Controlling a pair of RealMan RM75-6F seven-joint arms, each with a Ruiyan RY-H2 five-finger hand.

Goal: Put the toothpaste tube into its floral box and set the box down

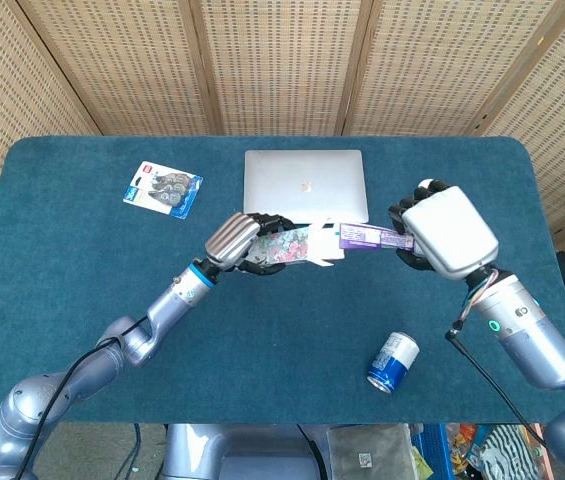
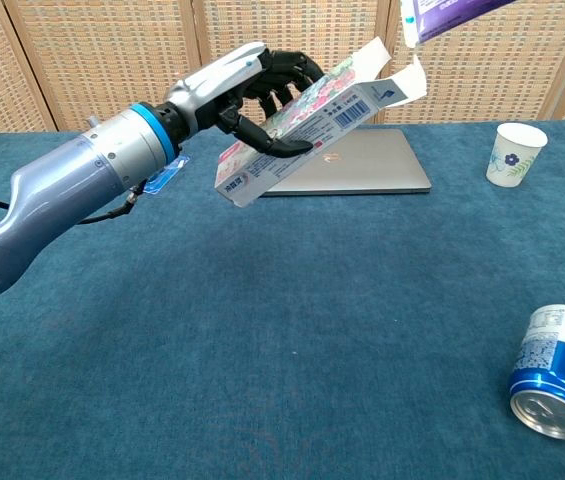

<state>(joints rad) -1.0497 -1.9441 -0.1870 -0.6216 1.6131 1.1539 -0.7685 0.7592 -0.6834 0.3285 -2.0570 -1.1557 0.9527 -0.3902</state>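
Left hand (image 2: 252,85) grasps the floral box (image 2: 302,125) in the air above the table (image 1: 82,280), tilted, open flaps up and to the right. Right hand (image 1: 442,232) grips the toothpaste tube (image 1: 367,237), whose end is just beside the flaps. A laptop (image 1: 305,185) lies beyond; a blue can (image 1: 393,362) lies near right.

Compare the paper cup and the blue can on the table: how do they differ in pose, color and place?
The paper cup stands upright with its open mouth up; the blue can lies on its side, its top end toward the chest camera. The cup is white with a small flower print; the can is blue with a white label. The cup stands far back, to the right of the laptop; the can lies near the front edge. Both rest on the blue table, untouched by either hand.
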